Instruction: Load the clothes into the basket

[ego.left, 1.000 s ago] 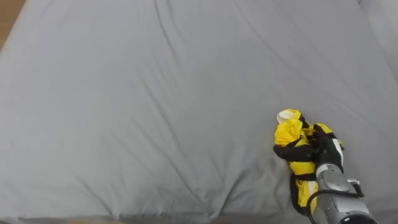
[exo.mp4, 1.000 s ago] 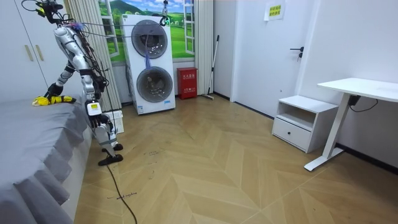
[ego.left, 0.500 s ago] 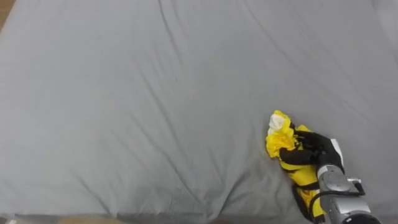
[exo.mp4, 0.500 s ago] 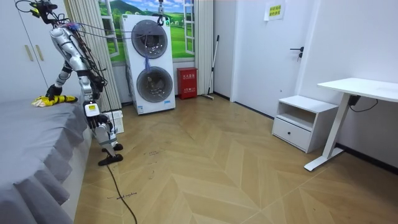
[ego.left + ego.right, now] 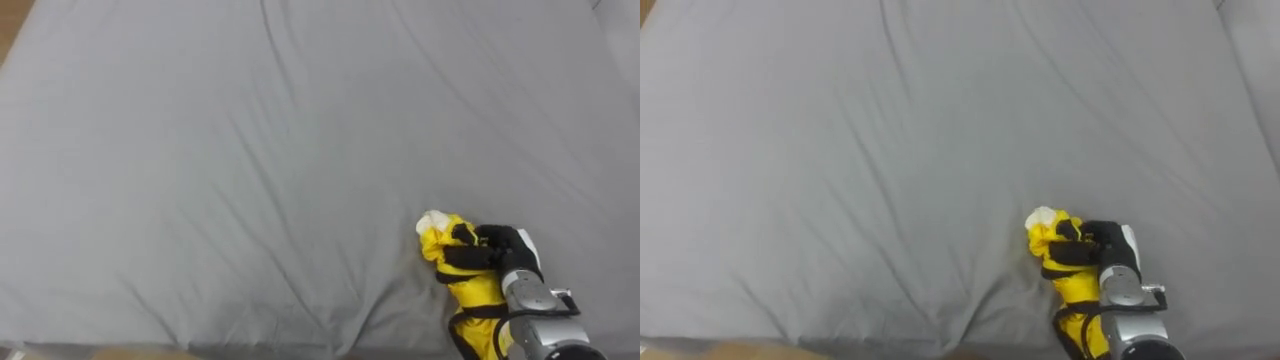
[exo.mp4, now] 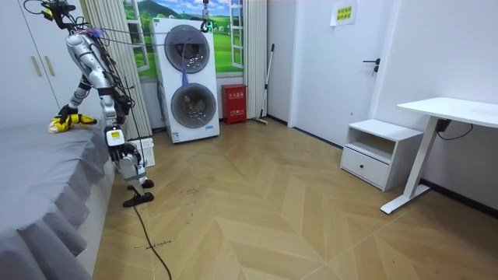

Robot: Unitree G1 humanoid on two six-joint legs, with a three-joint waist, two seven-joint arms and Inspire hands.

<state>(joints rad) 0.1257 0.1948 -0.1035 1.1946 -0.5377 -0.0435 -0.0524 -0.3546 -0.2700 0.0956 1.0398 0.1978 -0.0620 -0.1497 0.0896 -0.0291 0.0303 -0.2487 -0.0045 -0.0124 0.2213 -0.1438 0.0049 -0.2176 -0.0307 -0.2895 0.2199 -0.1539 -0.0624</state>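
Left eye view: a wide grey bed sheet spreads out with soft creases running across it. At the lower right the robot's right hand comes in on a silver wrist. Its dark fingers are curled tightly round a bunched yellow garment, so the hand is closed on the cloth. The garment is gathered in a crumpled lump inside that grasp. Part of it pokes out beyond the fingertips, on the hand's left. The rest trails back under the wrist towards the bottom edge. A small white patch of fabric sits at the tip farthest from the hand, just beyond the fingers. The lump rests on the sheet. All the sheet ahead of the hand and to its left is plain grey cloth.

In the room view, the robot stands at the side of the bed, leaning forward over it with one arm stretched out. The yellow garment is a bright spot at the end of that arm, on the mattress. Behind the robot, well away from the hand, two stacked washing machines stand against the wall. A red box sits beside them. Farther off on the room view's right are a low white cabinet and a white desk, on a wooden herringbone floor.
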